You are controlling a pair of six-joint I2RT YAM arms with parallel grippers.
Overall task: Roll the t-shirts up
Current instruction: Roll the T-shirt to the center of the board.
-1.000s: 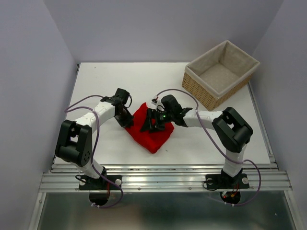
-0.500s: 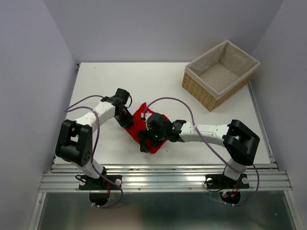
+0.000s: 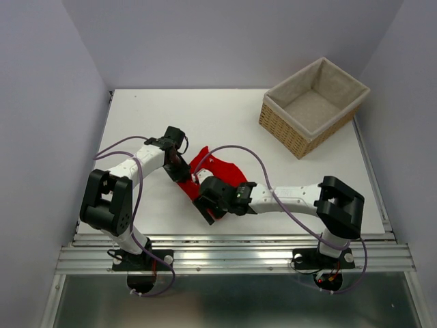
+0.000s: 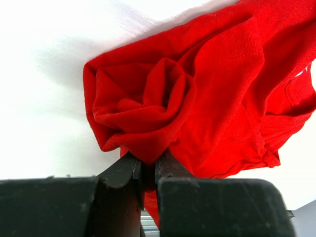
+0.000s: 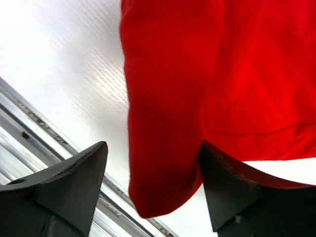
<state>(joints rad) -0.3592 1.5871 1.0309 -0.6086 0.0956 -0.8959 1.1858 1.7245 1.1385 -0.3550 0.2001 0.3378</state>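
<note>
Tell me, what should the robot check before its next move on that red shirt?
1. Left fingers clamped on the t-shirt: ok, pinching a bunched fold.
2. Right fingers open: ok, straddling the shirt's near edge, not gripping it.
3. Roll tidy: not ok, the cloth is loosely bunched.
4. Wicker basket out of the arms' way: ok, it stands at the far right corner of the table.

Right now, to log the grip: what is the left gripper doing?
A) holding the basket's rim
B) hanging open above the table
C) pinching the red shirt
C: the left wrist view shows the left gripper shut on a fold of the shirt.
</note>
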